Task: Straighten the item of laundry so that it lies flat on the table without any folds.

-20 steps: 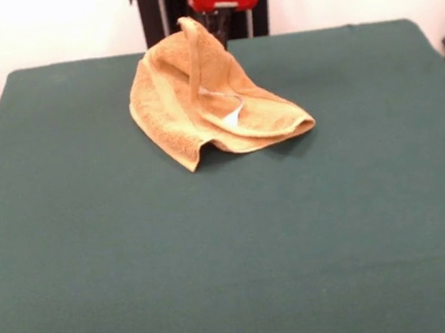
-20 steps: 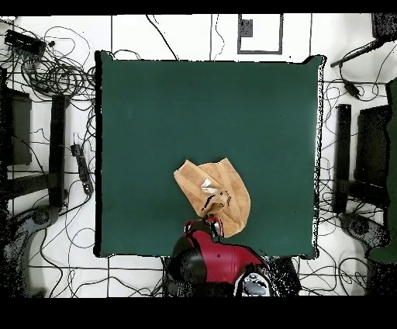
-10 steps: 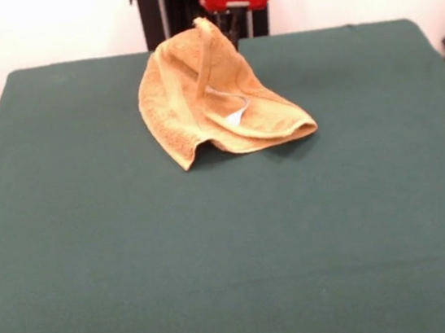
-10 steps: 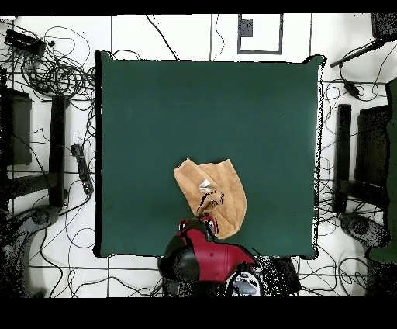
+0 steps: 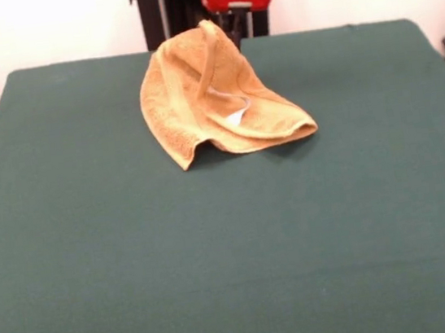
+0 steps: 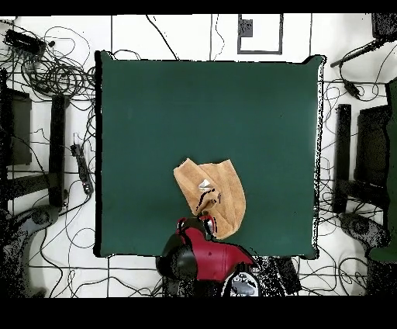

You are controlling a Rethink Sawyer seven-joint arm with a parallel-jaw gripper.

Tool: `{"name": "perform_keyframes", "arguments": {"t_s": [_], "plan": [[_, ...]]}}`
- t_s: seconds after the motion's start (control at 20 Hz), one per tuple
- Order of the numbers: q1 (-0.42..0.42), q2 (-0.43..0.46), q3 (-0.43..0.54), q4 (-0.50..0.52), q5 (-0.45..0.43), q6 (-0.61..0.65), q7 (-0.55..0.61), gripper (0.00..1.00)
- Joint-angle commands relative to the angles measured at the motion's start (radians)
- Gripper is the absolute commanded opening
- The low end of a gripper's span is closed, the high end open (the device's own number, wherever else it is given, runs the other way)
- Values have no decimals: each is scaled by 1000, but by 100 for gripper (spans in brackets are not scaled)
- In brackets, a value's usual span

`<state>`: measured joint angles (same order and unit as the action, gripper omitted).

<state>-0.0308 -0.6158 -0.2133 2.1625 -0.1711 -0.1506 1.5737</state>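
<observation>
1. Tabletop (image 5: 95, 257) of dark green felt-like cloth fills the front view; its left stretch is bare, and the only thing on it sits toward the far edge, a little left of the middle line.

2. Moving right, the small golden-orange terry towel (image 5: 206, 103) lies crumpled there, its left flank a broad lobe that runs down to a pointed corner resting on the cloth.

3. At the towel's middle a ridge rises to a peak at the top, and the cloth drapes off that peak to both sides, so the piece stands tented, not flat.

4. Just right of the ridge a small white tag (image 5: 234, 117) shows, with a woven band curving beside it; below and right, a doubled flap folds over and ends in a rounded corner.

5. The red and black arm's hand (image 5: 228, 24) comes down right behind the peak, so the towel lies directly beneath it and spreads away from it toward the camera; it is clenched on the peak, though the cloth hides the tips.

6. In the overhead view the towel (image 6: 213, 194) sits near the table's edge closest to the robot, with the arm's red housing (image 6: 203, 252) overlapping its nearest corner.

7. My judgement: the coming move turns on drawing the raised peak toward the folded flap's side, so the layers slide apart.
</observation>
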Motion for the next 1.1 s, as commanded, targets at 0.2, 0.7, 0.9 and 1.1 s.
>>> {"name": "perform_keyframes", "arguments": {"t_s": [0.2,0.7,0.9,1.1], "plan": [[70,33,102,16,109,72,243,0],[99,35,111,30,143,45,265,0],[105,39,110,28,153,35,263,0],[114,40,114,40,163,17,270,0]]}}
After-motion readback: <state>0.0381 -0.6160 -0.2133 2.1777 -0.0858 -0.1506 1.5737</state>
